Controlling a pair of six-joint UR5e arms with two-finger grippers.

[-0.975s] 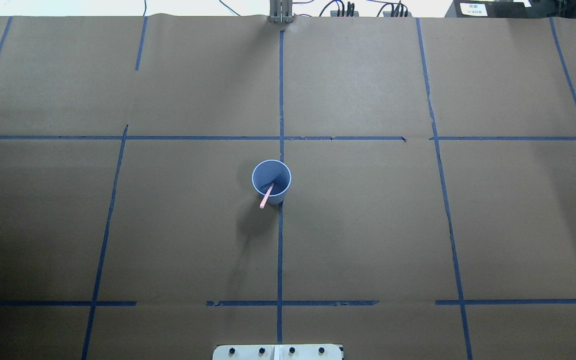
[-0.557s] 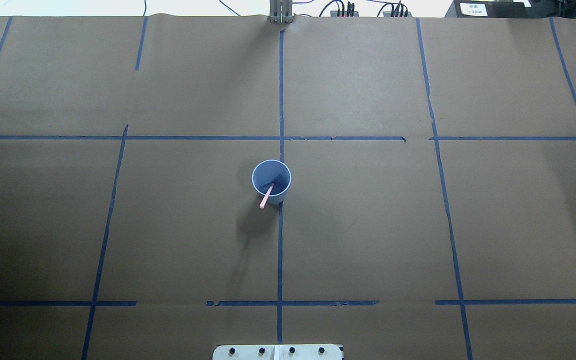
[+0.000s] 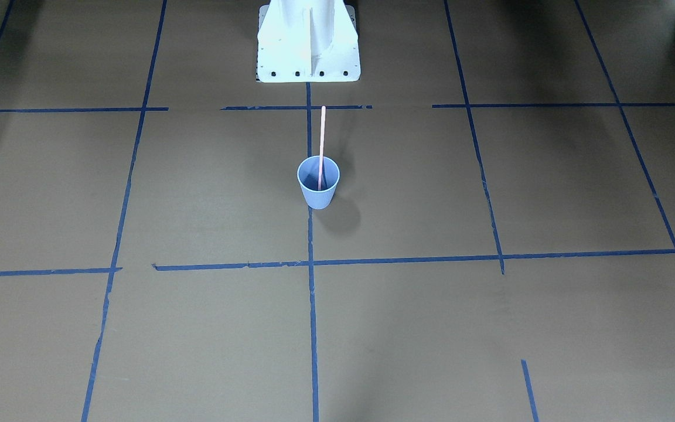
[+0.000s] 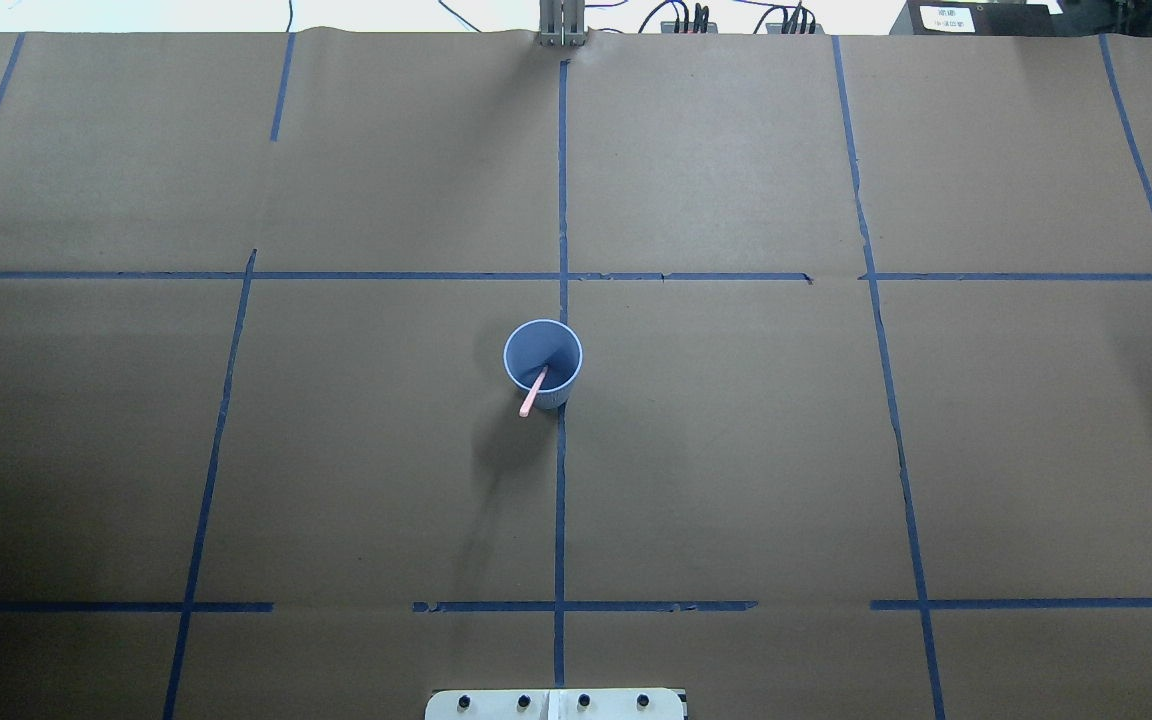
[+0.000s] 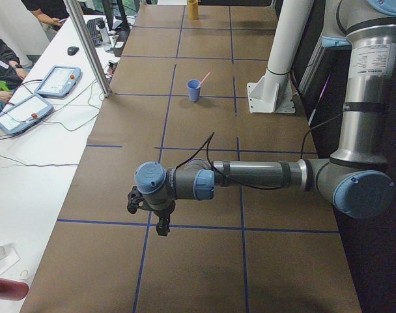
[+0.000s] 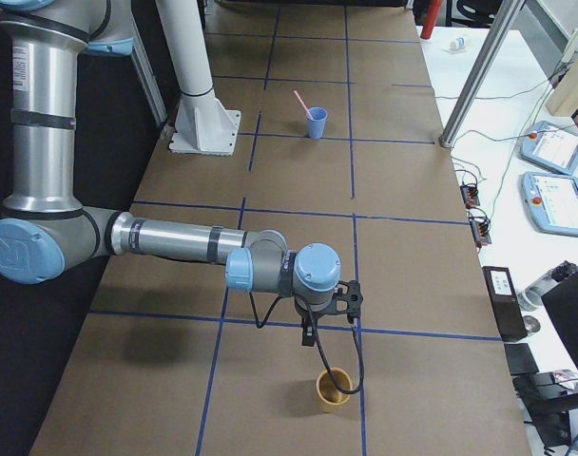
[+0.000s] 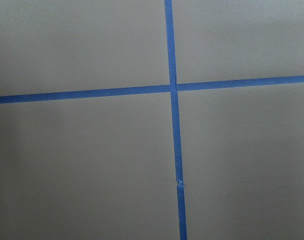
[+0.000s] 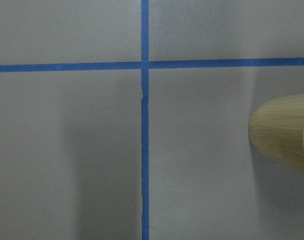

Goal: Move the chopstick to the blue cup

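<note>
The table [image 4: 736, 450] is long and covered edge to edge with brown paper [image 3: 197, 193], slightly wrinkled at the seams. Strips of blue tape [image 4: 559, 500] run along and across it and cut the top into a grid of large rectangles; several strips are torn or stop short. Near the middle the blue cup [image 4: 554, 348] stands upright, its base over the centre strip. A white base plate [image 3: 308, 58] with a row of dark bolts sits at the robot's edge, on the same centre strip. Far off at the right end a ribbed tan cup [image 6: 327, 399] stands upright, just beside a tape strip
</note>
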